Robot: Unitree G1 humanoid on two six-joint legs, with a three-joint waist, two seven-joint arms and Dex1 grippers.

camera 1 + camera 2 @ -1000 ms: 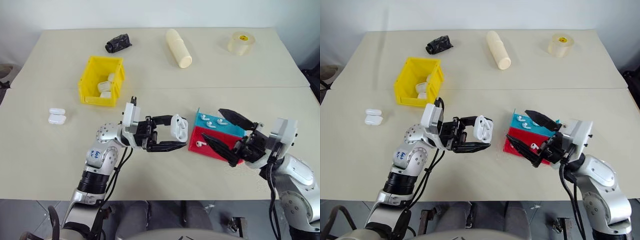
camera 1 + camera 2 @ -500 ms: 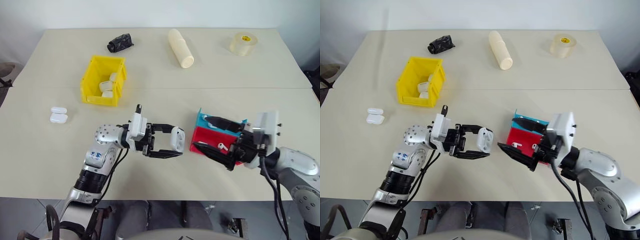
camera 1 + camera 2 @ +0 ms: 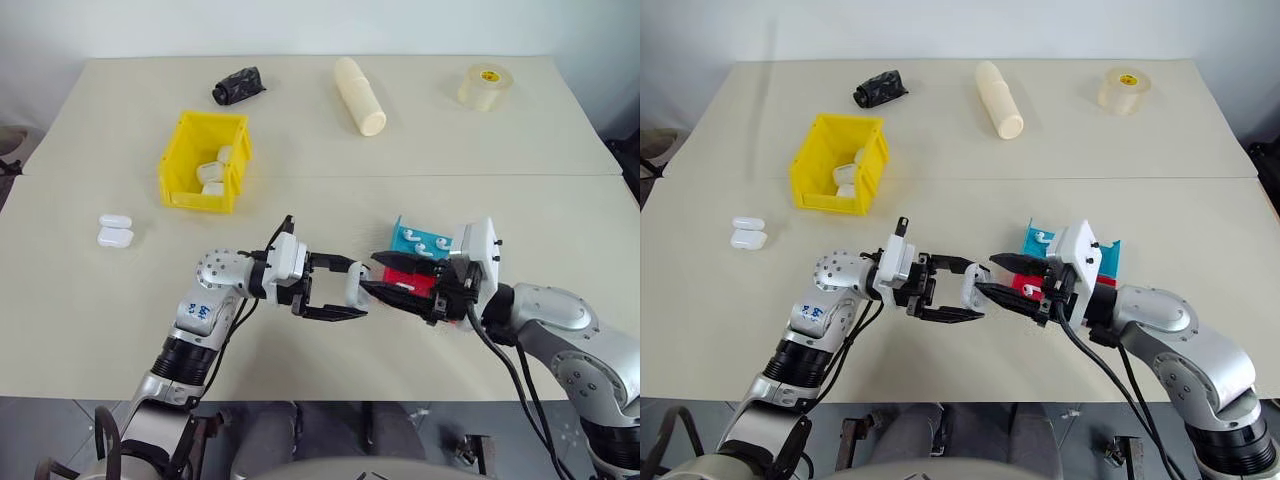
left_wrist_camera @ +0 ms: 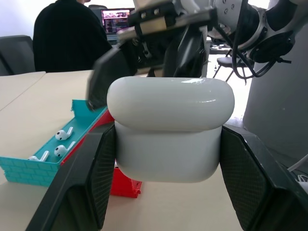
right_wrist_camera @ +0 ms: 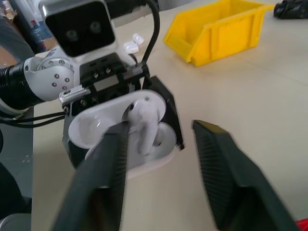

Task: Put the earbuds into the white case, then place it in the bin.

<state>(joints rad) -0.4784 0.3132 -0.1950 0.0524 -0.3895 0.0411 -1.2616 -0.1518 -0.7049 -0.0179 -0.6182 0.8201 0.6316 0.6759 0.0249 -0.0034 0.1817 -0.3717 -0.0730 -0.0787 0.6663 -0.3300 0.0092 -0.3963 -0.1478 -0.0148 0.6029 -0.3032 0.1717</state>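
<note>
The white case (image 3: pixel 355 285) hangs a little above the table's near middle, my left gripper (image 3: pixel 348 290) shut on its sides. In the right wrist view its lid is open and one earbud (image 5: pixel 143 126) stands upright in it. My right gripper (image 3: pixel 370 272) points at the case from the right, its fingers apart on either side of the open top; one finger (image 5: pixel 103 183) lies right beside the earbud. More earbuds (image 3: pixel 428 243) lie in a teal tray. The yellow bin (image 3: pixel 195 195) stands at the far left of the table with several white cases inside.
The teal tray (image 3: pixel 400 238) and a red tray (image 3: pixel 410 279) sit under my right gripper. Two spare white cases (image 3: pixel 114 230) lie at the left edge. A black object (image 3: pixel 237 84), a cream cylinder (image 3: pixel 360 95) and a tape roll (image 3: pixel 482 86) lie along the far side.
My right gripper swung left from over the red tray up to the case, and its fingers came closer together. The left gripper sank slightly with the case.
</note>
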